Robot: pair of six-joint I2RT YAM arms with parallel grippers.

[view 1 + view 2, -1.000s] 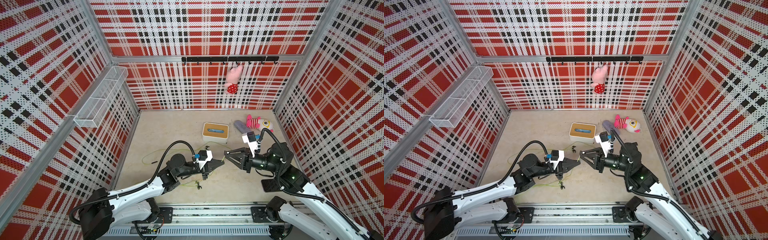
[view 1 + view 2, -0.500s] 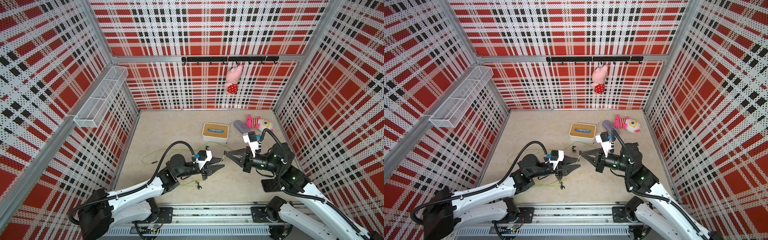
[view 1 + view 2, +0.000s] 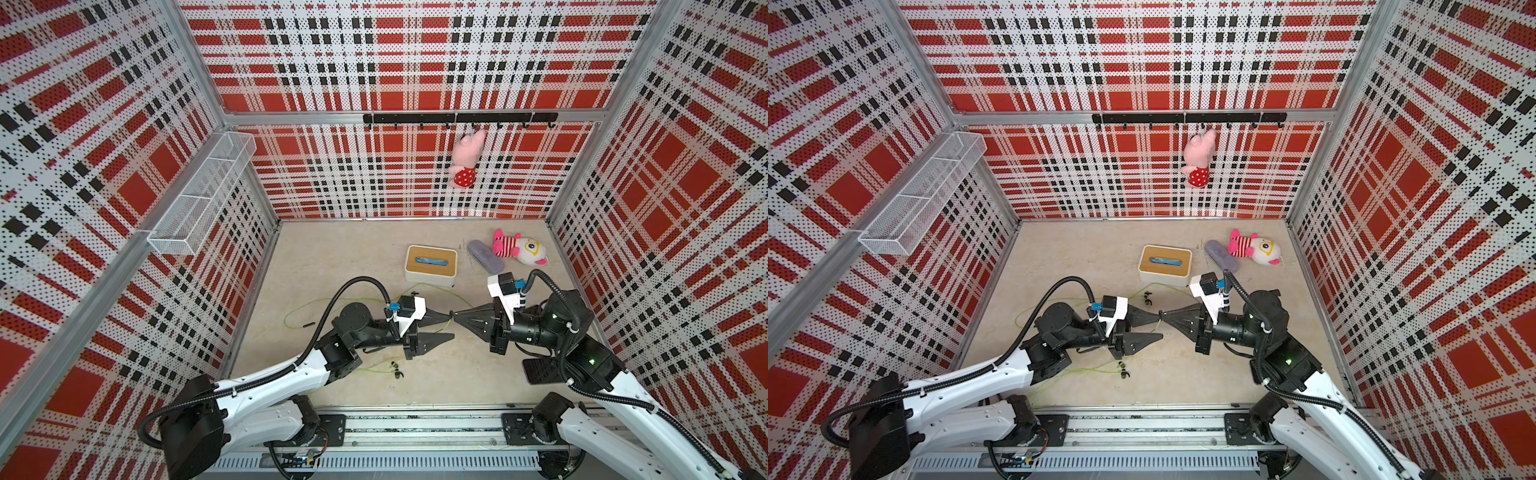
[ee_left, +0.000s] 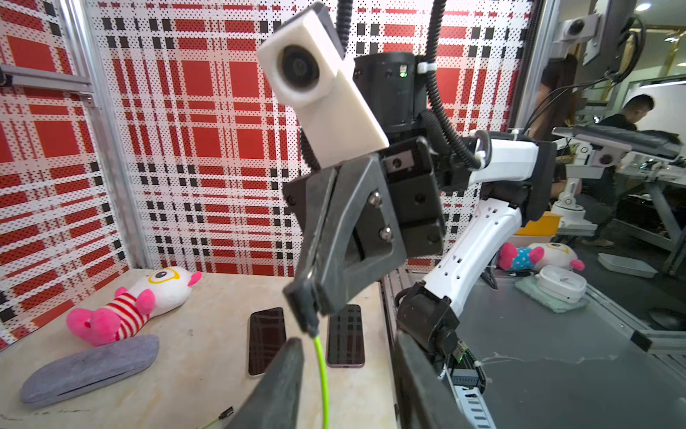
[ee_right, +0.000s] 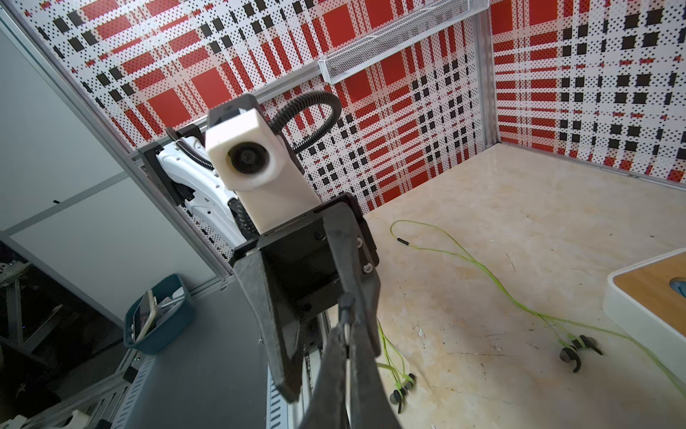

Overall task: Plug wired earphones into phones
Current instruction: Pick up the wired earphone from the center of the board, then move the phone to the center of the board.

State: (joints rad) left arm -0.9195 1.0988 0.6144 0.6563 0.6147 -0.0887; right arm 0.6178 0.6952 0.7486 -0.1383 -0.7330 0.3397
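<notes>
Two arms [image 3: 274, 380] stretched low over table [image 3: 332, 257], wrists level, meeting tip to tip at centre.
Right gripper [image 3: 457, 318]: fingers fully closed, clamping dark plug [image 4: 305, 310]. We see yellow-green cable [image 4: 321, 371] hanging from plug.
Left gripper [image 3: 451, 326]: fingers partly apart, holding nothing. Upper tip just beside plug; contact we cannot confirm.
Earbuds [image 5: 402, 390] lying on table.
Second cable [image 5: 464, 256] loose on table.
We note two phones [image 4: 266, 340]: black, glossy, flat, side by side under right arm.

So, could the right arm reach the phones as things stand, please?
Probably yes: the phones lie flat and uncovered close behind the right gripper, which grips an earphone plug and would need to fold back.
</notes>
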